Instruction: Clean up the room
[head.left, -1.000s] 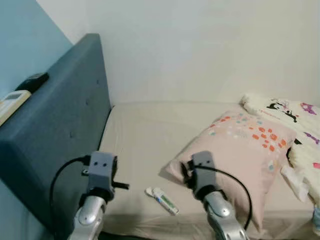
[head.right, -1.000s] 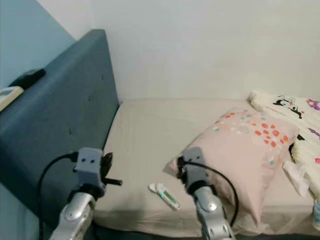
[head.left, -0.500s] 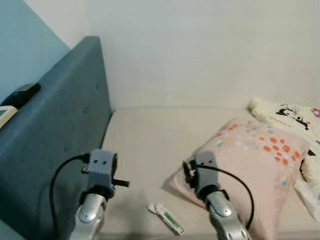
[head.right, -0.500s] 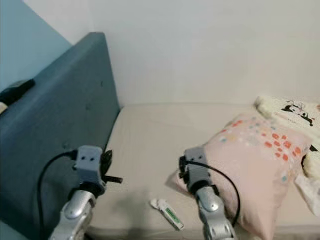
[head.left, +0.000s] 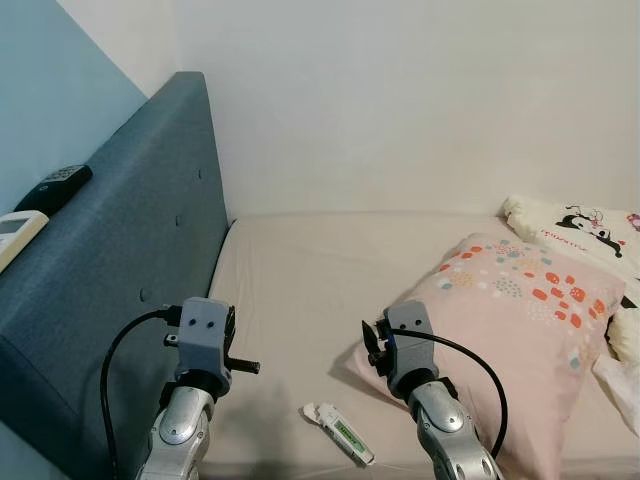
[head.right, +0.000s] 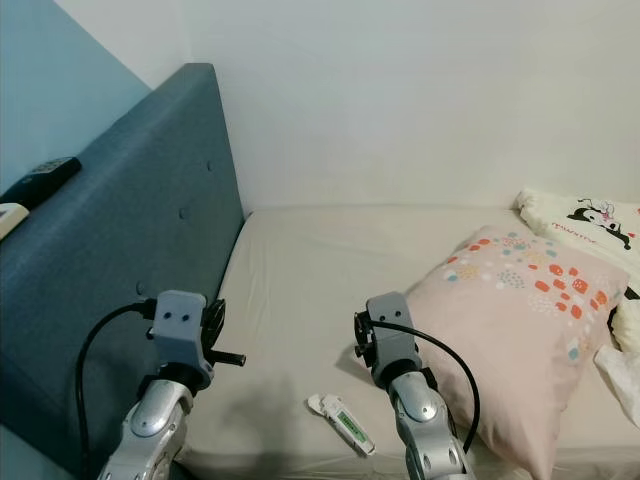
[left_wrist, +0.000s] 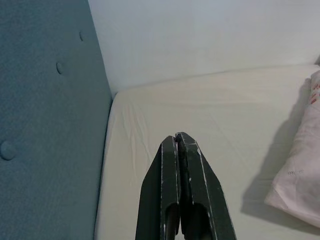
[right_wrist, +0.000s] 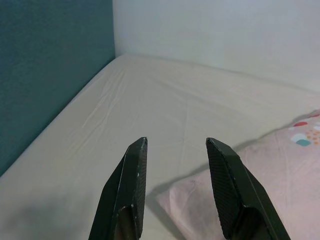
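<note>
We see a bed (head.left: 300, 270) by a blue headboard (head.left: 120, 250), pillow (head.left: 510, 320), perhaps a tube (head.left: 340, 433); left gripper (left_wrist: 179, 142) clenched, right gripper (right_wrist: 175, 150) spread

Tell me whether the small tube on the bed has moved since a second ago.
No. The tube lies at the same spot beside the pink pillow's near corner on the bed; the whole picture shifted, so the camera moved.

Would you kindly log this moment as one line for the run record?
left gripper: shut, over mattress | right gripper: open, beside pink pillow | small tube: on mattress between arms | remotes: on headboard
</note>
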